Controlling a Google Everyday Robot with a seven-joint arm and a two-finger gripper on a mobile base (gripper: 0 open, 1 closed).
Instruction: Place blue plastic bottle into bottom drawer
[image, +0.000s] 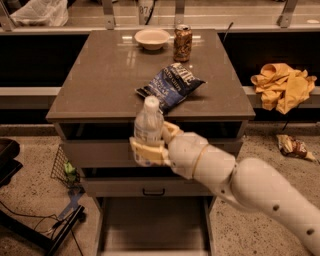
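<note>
My gripper (150, 145) is shut on the blue plastic bottle (147, 127), a clear bottle with a white cap, held upright in front of the cabinet's upper drawers, past the counter's front edge. The white arm (250, 190) reaches in from the lower right. The bottom drawer (152, 225) is pulled open below the bottle; its pale floor shows bare.
On the cabinet top (100, 85) lie a blue chip bag (170, 85), a brown can (182, 42) and a white bowl (152, 37). A yellow cloth (282, 85) lies to the right. A wire basket (65, 167) and cables sit on the floor at the left.
</note>
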